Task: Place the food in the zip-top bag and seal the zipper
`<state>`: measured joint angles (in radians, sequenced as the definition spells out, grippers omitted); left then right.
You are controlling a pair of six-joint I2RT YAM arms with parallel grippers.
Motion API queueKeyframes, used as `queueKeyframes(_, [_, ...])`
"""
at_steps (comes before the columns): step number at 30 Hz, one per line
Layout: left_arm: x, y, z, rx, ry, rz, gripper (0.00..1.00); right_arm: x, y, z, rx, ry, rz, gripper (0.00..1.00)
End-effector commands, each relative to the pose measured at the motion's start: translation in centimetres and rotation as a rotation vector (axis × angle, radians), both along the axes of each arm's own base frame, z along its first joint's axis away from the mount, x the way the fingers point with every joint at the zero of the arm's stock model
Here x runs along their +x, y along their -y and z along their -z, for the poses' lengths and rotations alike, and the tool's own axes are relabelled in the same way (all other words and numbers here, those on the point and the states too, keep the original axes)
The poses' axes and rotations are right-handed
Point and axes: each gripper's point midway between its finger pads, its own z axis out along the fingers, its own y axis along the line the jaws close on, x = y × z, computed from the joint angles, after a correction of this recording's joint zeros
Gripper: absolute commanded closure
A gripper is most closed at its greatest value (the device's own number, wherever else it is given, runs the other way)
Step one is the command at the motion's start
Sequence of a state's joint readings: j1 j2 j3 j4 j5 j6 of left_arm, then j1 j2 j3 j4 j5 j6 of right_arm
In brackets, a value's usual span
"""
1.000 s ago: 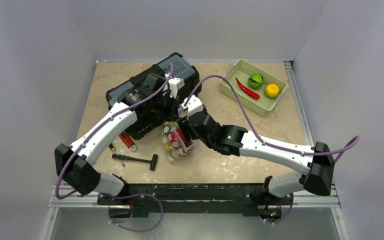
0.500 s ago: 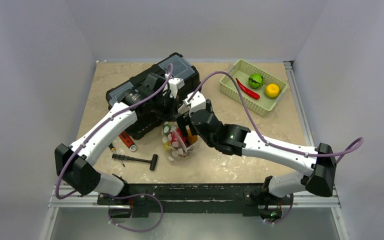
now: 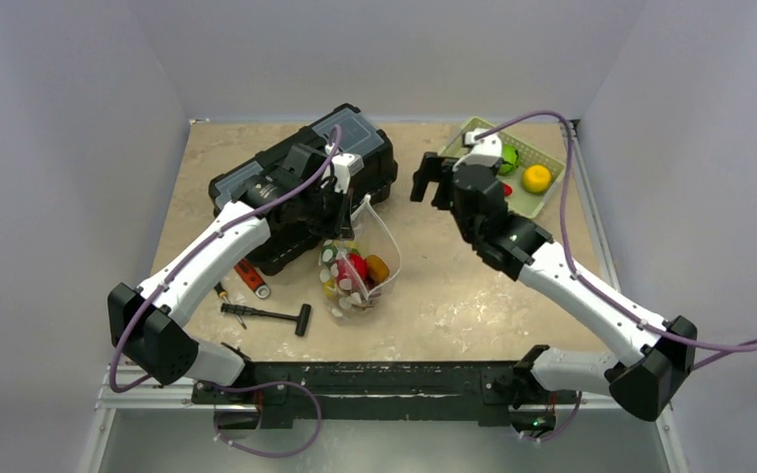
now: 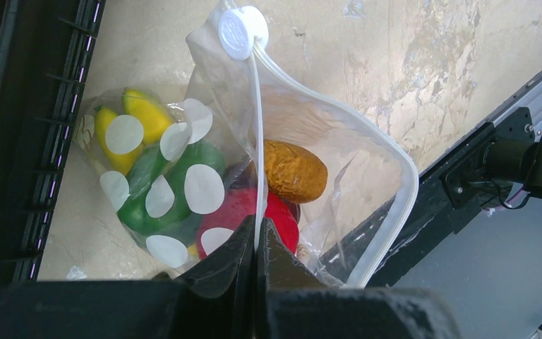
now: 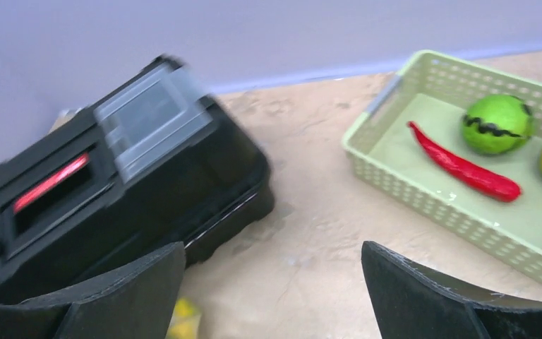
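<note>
The left gripper [image 4: 255, 229] is pinched tight on the bag's [image 4: 196, 141] zipper [image 4: 255, 141], holding its mouth open beside the black toolbox [image 3: 296, 187], with toy food [image 4: 293, 169] inside. The right gripper [image 5: 274, 265] hangs wide open and empty near the green basket [image 5: 423, 194].

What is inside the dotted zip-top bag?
Through the zip-top bag: yellow food, green food, red food and an orange-brown piece. Its white dots and the left gripper hide the bottom; more may lie there.

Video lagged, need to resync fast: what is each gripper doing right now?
Left gripper: closed, pinching the zipper of the zip-top bag.
Right gripper: open, holding nothing.
</note>
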<state>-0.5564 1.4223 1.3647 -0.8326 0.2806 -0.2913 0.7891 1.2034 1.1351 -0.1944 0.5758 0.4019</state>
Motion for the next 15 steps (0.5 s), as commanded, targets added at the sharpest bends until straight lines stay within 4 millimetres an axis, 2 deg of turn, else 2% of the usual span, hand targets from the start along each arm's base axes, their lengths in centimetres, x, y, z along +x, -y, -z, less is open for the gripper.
queueKeyframes(1, [0.4,0.3,-2.2,-0.034,0.059,0.018,1.0,2.7,4.0,0.4,0.155,-0.063,0.109,0.05])
queueKeyframes(5, [0.3,0.4,-2.4,-0.045,0.057,0.025,1.0,5.6,8.4,1.8,0.224,-0.12,0.213,0.05])
queueKeyframes(12, [0.2,0.6,-2.3,-0.052,0.048,0.03,1.0,10.7,15.9,8.0,0.372,-0.318,0.554,0.09])
queueKeyframes(15, [0.3,0.6,-2.2,-0.05,0.048,0.028,1.0,12.5,17.8,10.1,0.424,-0.38,0.651,0.13])
